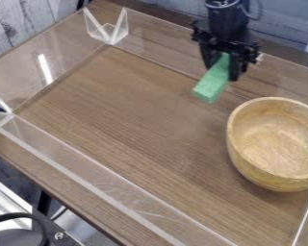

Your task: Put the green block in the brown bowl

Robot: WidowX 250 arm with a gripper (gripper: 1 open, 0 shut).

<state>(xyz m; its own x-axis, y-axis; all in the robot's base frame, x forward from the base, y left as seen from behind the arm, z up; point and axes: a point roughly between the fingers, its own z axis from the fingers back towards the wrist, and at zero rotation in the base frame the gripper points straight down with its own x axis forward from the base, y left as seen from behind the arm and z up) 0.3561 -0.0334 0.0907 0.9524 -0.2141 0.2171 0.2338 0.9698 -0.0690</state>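
The green block [212, 85] hangs tilted above the table, its upper end pinched between the black fingers of my gripper [227, 65]. The gripper is shut on the block and points downward from the arm at the top of the view. The brown bowl [275, 141] sits on the table to the lower right of the block, with nothing inside it. The block's lower end is clear of the wood surface and lies left of the bowl's rim.
A clear acrylic wall [66, 159] runs around the wooden table [118, 115]. A small clear bracket [108, 29] stands at the back left corner. The table's front edge drops off at the lower left.
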